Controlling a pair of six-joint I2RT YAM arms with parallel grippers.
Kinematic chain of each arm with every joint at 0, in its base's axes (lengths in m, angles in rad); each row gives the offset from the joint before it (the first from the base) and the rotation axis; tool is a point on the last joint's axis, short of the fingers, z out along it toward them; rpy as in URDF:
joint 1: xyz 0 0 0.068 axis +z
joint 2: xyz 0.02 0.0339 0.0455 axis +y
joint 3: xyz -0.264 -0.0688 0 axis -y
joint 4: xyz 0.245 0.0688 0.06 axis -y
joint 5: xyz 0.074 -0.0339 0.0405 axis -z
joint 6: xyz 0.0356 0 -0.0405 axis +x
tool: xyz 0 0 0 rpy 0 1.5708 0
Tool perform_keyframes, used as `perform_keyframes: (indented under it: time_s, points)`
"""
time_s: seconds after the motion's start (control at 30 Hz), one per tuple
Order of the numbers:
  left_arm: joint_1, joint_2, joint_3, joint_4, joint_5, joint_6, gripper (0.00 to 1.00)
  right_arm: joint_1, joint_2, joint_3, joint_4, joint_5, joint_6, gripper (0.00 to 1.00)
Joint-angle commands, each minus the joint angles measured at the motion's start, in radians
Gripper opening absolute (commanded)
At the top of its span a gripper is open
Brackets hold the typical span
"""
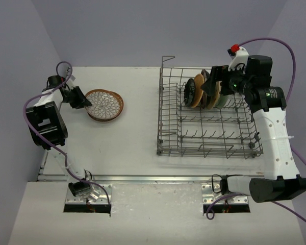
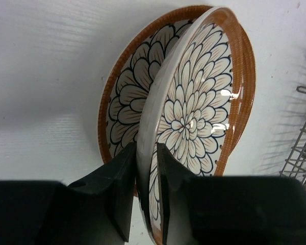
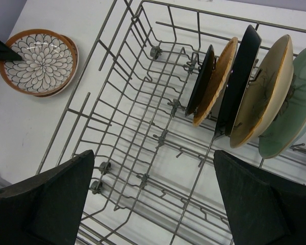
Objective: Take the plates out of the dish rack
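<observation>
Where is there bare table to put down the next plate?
Bare table lies between the patterned plates and the dish rack, and along the near edge before both. The rack's back row is crowded with standing plates; its front rows are free.

No legible text, label, brand, number or sign in any view.
- Upper petal-pattern plate, rim between the fingers of the left pincer: painted petals only, no lettering.
- Dish rack beneath the right pincer: bare wire, no tag or marking readable.
</observation>
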Motion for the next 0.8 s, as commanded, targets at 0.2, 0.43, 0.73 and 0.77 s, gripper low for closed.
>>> perform_keyframes:
  time_s: [0.2, 0.43, 0.73, 0.77]
  points:
    - [-0.003, -0.085, -0.023, 0.108, -0.027, 0.053, 0.56, -0.001, 0.002, 0.017, 0.017, 0.008, -0.025, 0.99]
    - [-0.063, -0.200, -0.095, 0.152, -0.272, 0.120, 0.89, -0.001, 0.035, 0.003, 0.013, 0.182, -0.054, 0.99]
    - [-0.200, -0.434, -0.194, 0.232, -0.443, 0.182, 0.91, -0.032, 0.099, -0.015, 0.010, 0.338, -0.061, 0.83]
    - [-0.202, -0.464, -0.197, 0.236, -0.442, 0.177, 0.90, -0.036, 0.111, -0.013, 0.011, 0.359, -0.066, 0.77]
